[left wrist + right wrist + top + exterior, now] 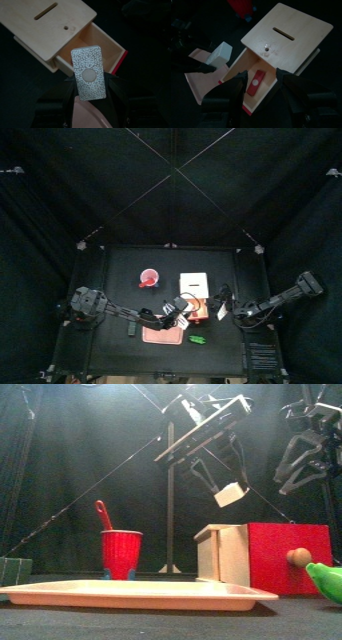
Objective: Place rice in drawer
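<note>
The left gripper (90,95) clasps the single rice (89,73), a flat white block hanging above the one drawer (63,35), its long axis running out from the jaws toward the pulled-out tray, while the right gripper (310,469) hangs aside, jaws spread and empty.

You're looking at black curtains (80,188) on every side, enclosing a small black table (120,263) under dim light.

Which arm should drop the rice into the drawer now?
Left. Its pincer already holds the rice right above the open drawer, while the right pincer hangs off to the side holding nothing.
</note>
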`<state>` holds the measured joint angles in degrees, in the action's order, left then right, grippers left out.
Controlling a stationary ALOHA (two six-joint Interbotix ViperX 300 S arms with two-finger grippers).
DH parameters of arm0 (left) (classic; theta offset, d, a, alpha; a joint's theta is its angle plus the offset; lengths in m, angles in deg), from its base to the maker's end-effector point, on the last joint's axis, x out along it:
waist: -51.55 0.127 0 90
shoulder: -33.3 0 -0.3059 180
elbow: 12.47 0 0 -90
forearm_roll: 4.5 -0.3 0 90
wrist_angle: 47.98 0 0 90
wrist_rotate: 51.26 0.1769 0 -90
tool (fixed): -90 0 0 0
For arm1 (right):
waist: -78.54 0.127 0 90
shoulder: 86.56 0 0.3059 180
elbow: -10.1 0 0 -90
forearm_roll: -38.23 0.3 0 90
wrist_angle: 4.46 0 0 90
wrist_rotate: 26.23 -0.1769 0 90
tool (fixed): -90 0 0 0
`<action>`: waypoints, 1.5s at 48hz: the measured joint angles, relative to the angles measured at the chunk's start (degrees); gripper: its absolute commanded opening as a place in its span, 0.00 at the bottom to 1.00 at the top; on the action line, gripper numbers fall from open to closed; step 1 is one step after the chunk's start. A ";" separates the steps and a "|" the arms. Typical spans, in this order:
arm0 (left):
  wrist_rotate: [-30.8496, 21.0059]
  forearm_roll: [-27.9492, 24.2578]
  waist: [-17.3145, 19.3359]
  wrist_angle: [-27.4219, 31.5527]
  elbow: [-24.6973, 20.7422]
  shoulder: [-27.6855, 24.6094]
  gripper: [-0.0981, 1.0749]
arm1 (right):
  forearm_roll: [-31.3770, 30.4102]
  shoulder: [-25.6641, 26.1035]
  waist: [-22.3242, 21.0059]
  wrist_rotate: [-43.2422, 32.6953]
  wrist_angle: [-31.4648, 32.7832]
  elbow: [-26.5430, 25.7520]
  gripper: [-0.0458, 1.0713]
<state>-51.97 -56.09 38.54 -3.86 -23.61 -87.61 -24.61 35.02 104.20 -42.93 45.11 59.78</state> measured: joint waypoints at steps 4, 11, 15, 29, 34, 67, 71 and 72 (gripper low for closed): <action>-0.09 -0.18 0.18 -0.09 -1.23 -1.05 0.52 | 0.18 0.00 0.09 0.09 0.35 -0.09 0.80; -0.18 -0.26 0.53 0.00 -2.72 -2.64 0.52 | 0.26 0.00 0.18 0.09 0.35 0.00 0.80; -0.18 -0.62 0.88 0.00 -3.60 -3.25 0.52 | 0.18 0.00 0.18 0.09 0.44 -0.09 0.80; -0.26 -1.67 2.29 -0.26 -5.27 -5.19 0.52 | 0.26 0.00 0.18 0.09 0.44 0.00 0.80; -0.35 -1.67 2.72 -0.97 -5.45 -5.98 0.52 | 0.26 0.00 0.18 0.00 0.44 0.00 0.80; -0.35 -1.41 2.99 -2.72 -5.80 -7.03 0.73 | 0.44 0.09 0.26 0.00 0.70 0.18 0.80; -0.35 -1.41 2.99 -2.81 -5.80 -7.12 0.74 | 0.44 0.09 0.18 0.09 0.70 0.18 0.80; -0.35 -1.41 2.99 -2.90 -5.80 -7.03 0.75 | 0.44 0.09 0.26 0.09 0.70 0.18 0.80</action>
<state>-52.32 -57.50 41.53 -6.76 -29.41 -94.64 -24.17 35.11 104.46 -42.85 45.81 59.96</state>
